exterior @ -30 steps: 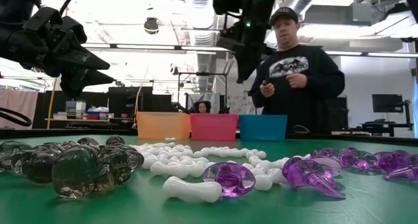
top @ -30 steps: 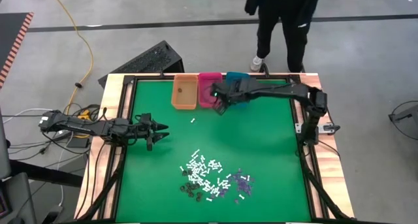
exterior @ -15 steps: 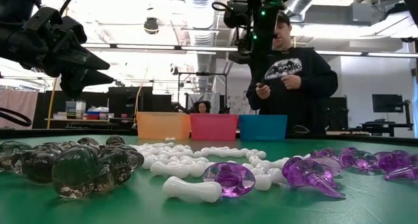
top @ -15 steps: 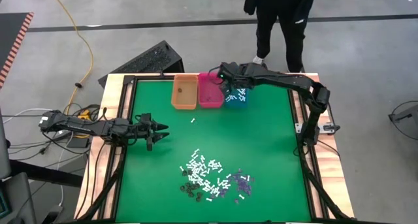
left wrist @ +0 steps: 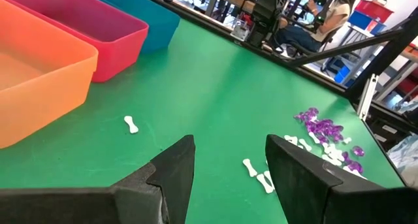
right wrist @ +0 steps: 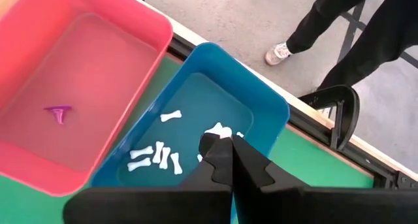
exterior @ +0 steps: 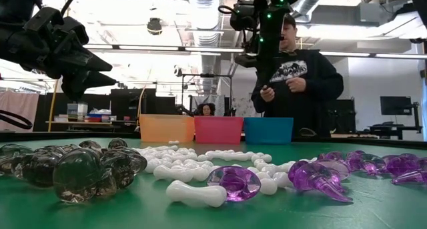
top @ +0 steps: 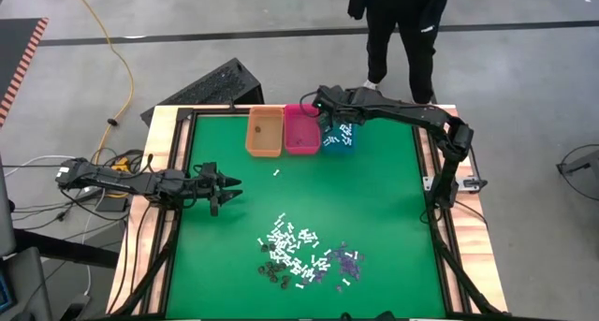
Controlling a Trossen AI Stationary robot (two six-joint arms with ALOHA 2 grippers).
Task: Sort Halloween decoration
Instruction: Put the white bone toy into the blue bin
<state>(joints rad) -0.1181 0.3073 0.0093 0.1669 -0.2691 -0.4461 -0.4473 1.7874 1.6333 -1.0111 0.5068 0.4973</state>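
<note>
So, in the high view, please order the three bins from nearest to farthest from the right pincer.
The right pincer hangs over the bins at the table's far edge.
1. Teal bin: directly under the pincer, rightmost of the row.
2. Pink bin: in the middle, next to the teal one.
3. Orange bin: leftmost, on the far side of the pink bin.

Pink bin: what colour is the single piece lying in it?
Purple piece, alone in the pink bin. Shows best in the right wrist view.

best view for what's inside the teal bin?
Right wrist view: it looks down into the teal bin, showing white bones under the shut right gripper. High view shows them tiny; low and left wrist views show only its outer wall.
</note>
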